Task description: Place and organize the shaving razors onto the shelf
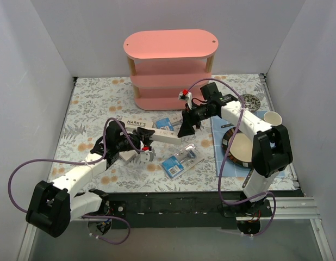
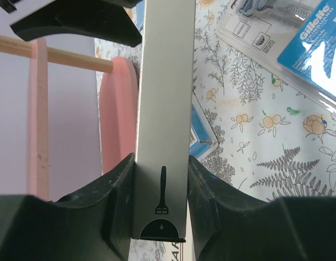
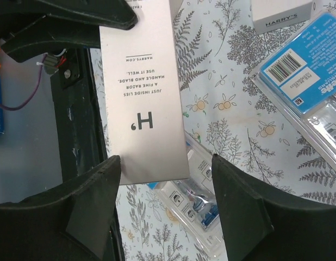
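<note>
My left gripper (image 1: 148, 145) (image 2: 162, 163) is shut on one end of a long white HARRY'S box (image 1: 167, 137) (image 2: 163, 109) and holds it level above the mat. My right gripper (image 1: 185, 130) (image 3: 165, 163) is open, its jaws straddling the box's other end (image 3: 143, 98) without touching it. A second HARRY'S box (image 1: 136, 123) (image 3: 281, 16) lies on the mat. One blue blister pack (image 1: 165, 124) (image 3: 304, 76) lies beside it and another (image 1: 181, 159) (image 3: 211, 201) lies nearer the front. The pink shelf (image 1: 169, 68) (image 2: 116, 109) stands at the back.
A floral mat (image 1: 92, 114) covers the table. On the right, a blue mat holds a round plate (image 1: 238, 148). A paper cup (image 1: 272, 117), a metal strainer (image 1: 249, 100) and cutlery (image 1: 249, 176) are nearby. White walls enclose three sides.
</note>
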